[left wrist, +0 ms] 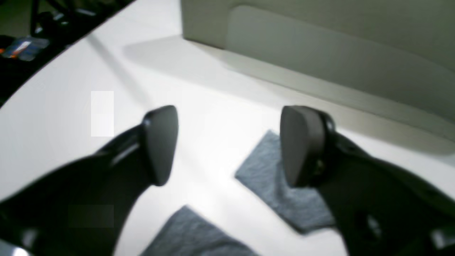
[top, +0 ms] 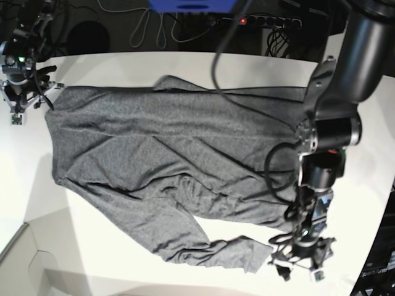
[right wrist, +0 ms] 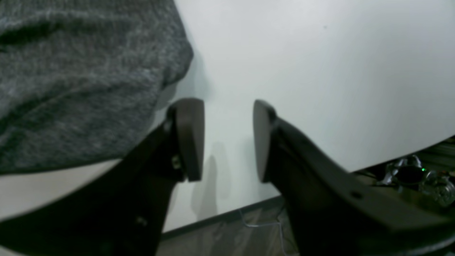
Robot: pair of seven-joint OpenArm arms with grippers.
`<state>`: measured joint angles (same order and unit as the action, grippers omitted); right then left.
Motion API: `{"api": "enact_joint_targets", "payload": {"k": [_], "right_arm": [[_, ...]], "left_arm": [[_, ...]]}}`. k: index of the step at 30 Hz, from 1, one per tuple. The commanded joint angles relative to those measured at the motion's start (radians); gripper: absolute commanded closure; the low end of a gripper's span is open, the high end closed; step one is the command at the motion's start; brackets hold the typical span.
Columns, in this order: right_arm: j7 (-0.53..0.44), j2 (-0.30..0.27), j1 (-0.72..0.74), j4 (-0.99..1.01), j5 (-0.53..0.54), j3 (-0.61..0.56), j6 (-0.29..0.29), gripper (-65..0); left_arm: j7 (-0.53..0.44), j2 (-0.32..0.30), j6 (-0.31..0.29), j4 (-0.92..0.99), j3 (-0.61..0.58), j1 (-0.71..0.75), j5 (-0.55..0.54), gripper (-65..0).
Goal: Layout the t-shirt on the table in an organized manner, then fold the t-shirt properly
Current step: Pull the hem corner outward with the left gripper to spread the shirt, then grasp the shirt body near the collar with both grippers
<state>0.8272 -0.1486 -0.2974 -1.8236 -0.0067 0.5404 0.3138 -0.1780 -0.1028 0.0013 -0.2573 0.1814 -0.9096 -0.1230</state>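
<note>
The table (top: pixel 123 259) is the largest thing in view, white and smooth, and both arms work over it, one at each end of the cloth. Spread across most of it lies the t-shirt (top: pixel 166 166), dark heather grey, roughly flat but rumpled with diagonal creases, reaching from the right gripper (top: pixel 21 80) at one end to the left gripper (top: pixel 299 262) at the other; a long sleeve runs out along its near edge and ends just beside the left gripper. The left gripper (left wrist: pixel 227 145) hangs above the table with its jaws standing wide apart and nothing between them; a squared end of grey cloth (left wrist: pixel 284 192) lies flat just under and behind its right-hand pad, and a second corner of cloth shows below the gap, both apart from the pads. The right gripper (right wrist: pixel 229 140) also has its jaws parted, more narrowly, with only bare table between them; a fold of the shirt (right wrist: pixel 78 81) bulges just beside its left-hand finger (right wrist: pixel 190 138), and whether it touches that finger cannot be told.
</note>
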Motion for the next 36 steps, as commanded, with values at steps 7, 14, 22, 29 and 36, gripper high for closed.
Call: {"api": "enact_joint_targets", "payload": {"k": [7,14,22,29,36], "right_arm": [[-0.016,-0.013,0.011,-0.02,0.0,-0.001,-0.003,-23.3],[-0.018,-0.024,0.062,-0.02,0.0,-0.004,-0.002,-23.3],[-0.016,-0.099,0.148,-0.012,0.0,-0.19,-0.002,-23.7],[-0.024,-0.099,0.3,0.16,0.0,-0.302,-0.002,-23.9],[-0.026,-0.095,0.41,0.31,0.0,-0.38,-0.002,-23.9]], "left_arm": [[-0.022,-0.048,-0.002,-0.037,0.003,0.054,0.0,-50.5],[-0.013,-0.051,0.001,-0.29,0.003,0.269,-0.096,-50.4],[0.229,-0.102,-0.004,-0.584,0.002,0.449,-0.313,-50.4],[0.285,-0.091,-0.004,-0.767,-0.006,0.622,-0.327,-50.4],[0.285,-0.094,-0.004,-0.764,-0.003,0.706,-0.326,-50.4]]}}
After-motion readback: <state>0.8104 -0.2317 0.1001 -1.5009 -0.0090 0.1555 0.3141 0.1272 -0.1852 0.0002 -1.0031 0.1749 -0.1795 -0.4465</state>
